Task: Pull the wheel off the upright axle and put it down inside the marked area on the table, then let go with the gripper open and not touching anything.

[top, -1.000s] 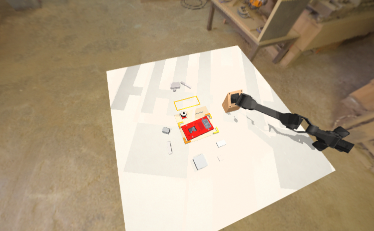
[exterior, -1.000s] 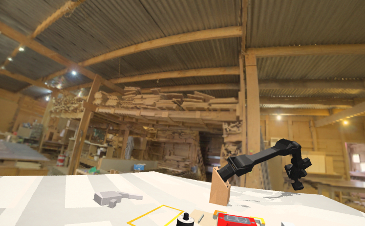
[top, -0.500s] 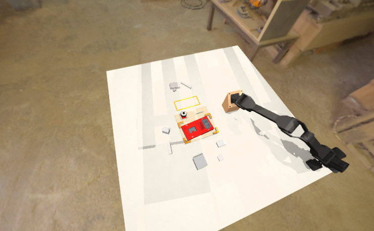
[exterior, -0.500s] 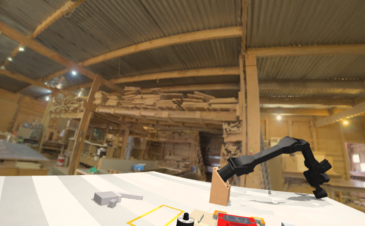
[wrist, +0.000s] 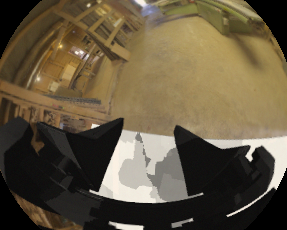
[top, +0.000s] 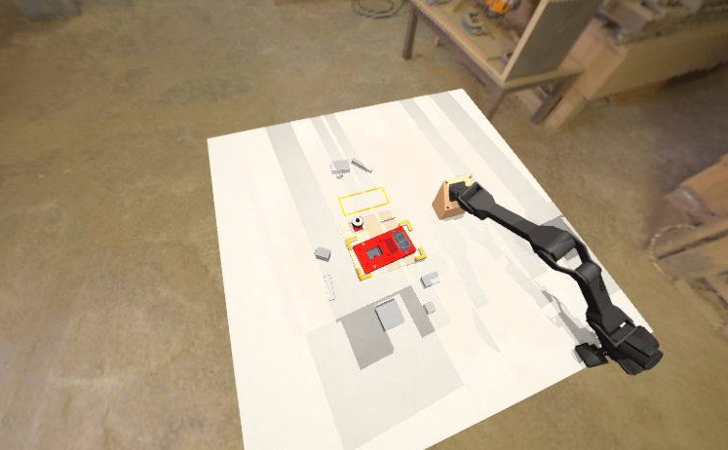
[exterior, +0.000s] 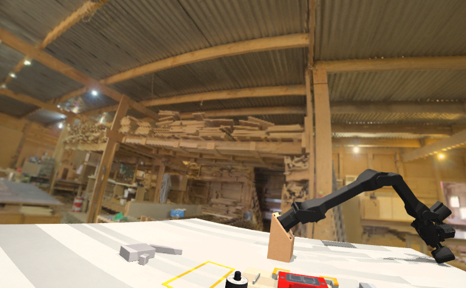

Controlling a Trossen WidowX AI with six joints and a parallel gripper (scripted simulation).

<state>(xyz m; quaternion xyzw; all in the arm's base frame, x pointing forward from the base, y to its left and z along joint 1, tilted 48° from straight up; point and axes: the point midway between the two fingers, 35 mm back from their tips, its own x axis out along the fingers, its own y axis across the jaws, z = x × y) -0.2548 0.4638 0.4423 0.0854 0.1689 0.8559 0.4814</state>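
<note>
White-and-grey patterned desk (top: 277, 235) carries all items. Black six-joint arm's jaws (top: 590, 354) hang at the desk's near right edge, partly spread, gripping nothing. Yellow-outlined rectangular marked area (top: 363, 201) lies unfilled. Small black wheel (top: 358, 221) remains on its upright axle; every step outstanding.

One wheel (top: 358, 222), one red board (top: 384, 249), roughly seven grey blocks (top: 389, 313).

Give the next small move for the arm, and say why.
Probably swing the gripper across toward the wheel. The wheel sits on its axle beside the yellow outline, while the gripper hangs open and empty at the table's near right edge.
</note>
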